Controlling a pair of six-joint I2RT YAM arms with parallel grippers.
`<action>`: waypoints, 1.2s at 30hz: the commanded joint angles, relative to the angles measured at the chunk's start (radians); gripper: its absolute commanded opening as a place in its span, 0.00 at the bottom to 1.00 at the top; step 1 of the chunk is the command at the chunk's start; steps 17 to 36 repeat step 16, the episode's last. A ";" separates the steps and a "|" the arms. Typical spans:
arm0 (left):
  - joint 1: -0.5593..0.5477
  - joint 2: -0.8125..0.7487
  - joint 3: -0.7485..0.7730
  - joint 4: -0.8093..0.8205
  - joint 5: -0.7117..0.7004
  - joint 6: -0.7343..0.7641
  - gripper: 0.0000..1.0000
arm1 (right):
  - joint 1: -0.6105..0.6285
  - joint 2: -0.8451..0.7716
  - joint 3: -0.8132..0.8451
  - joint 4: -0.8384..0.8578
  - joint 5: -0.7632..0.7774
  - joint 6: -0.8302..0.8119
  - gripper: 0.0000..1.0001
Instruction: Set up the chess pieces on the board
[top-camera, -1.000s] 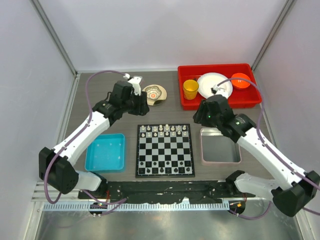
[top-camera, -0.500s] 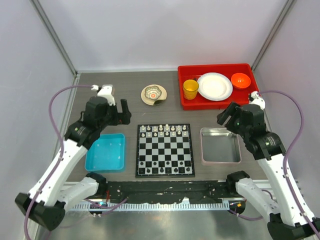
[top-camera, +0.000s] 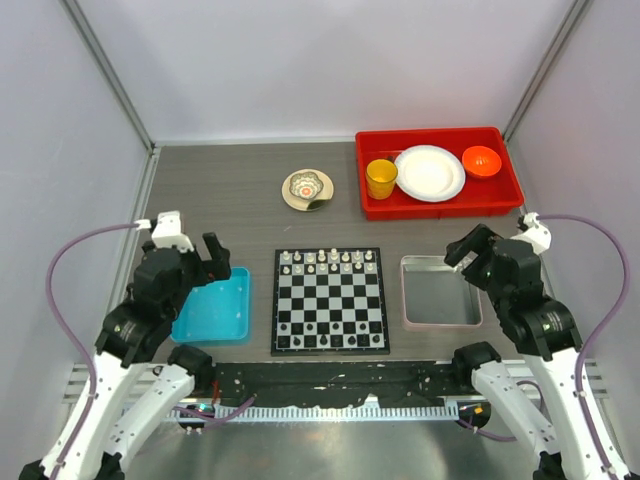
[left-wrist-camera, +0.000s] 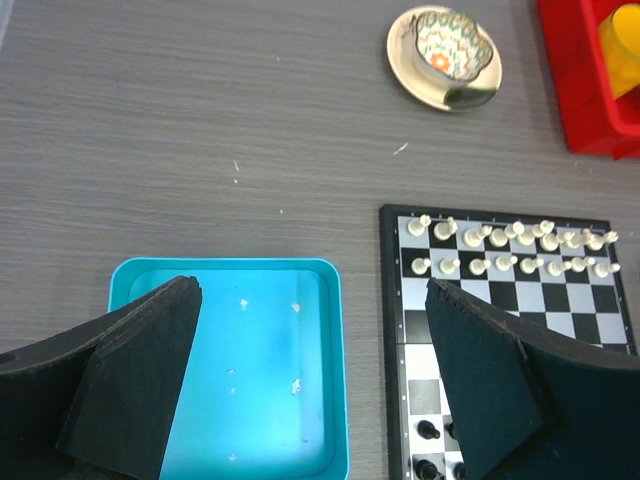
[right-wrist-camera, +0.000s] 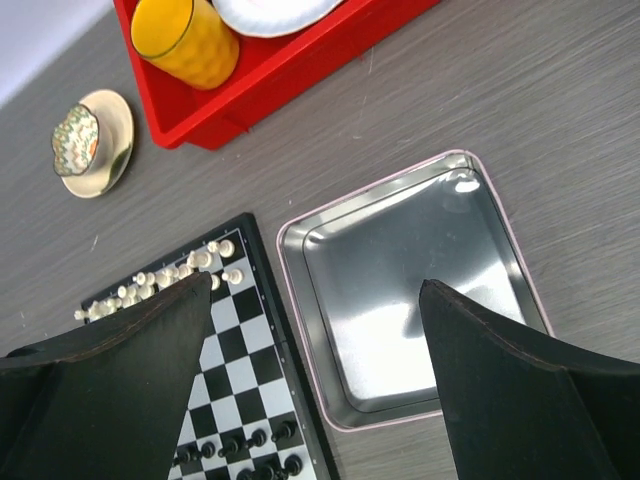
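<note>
The board (top-camera: 330, 301) lies centred on the table (top-camera: 230, 180). Narrow gaps separate its left edge from one blue bin (top-camera: 212, 305) and its right edge from one grey tray (top-camera: 440, 292). A wide bare strip runs from its far edge to one saucer (top-camera: 308, 189).

The chess pieces (top-camera: 330, 262), sixteen cream, fill the two far rows (the dark pieces in the near rows are too small to count).

One red bin (top-camera: 440, 132) holds one cup (top-camera: 381, 178), one plate (top-camera: 430, 172) and one orange bowl (top-camera: 481, 160).

The left gripper (left-wrist-camera: 310, 300) hangs over the blue bin, jaws spread wide and holding nothing. The right gripper (right-wrist-camera: 315, 290) hangs over the tray in the same state.

Bright, perhaps overhead light; sharp views; glare on metal tray (right-wrist-camera: 400, 300)
</note>
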 joint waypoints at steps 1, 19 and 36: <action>0.003 -0.073 -0.014 0.041 -0.056 -0.007 1.00 | -0.004 -0.033 -0.020 -0.011 0.096 0.046 0.91; 0.004 -0.034 0.003 0.029 -0.060 -0.009 1.00 | -0.004 -0.062 -0.026 -0.028 0.094 0.083 0.94; 0.004 -0.034 0.003 0.029 -0.060 -0.009 1.00 | -0.004 -0.062 -0.026 -0.028 0.094 0.083 0.94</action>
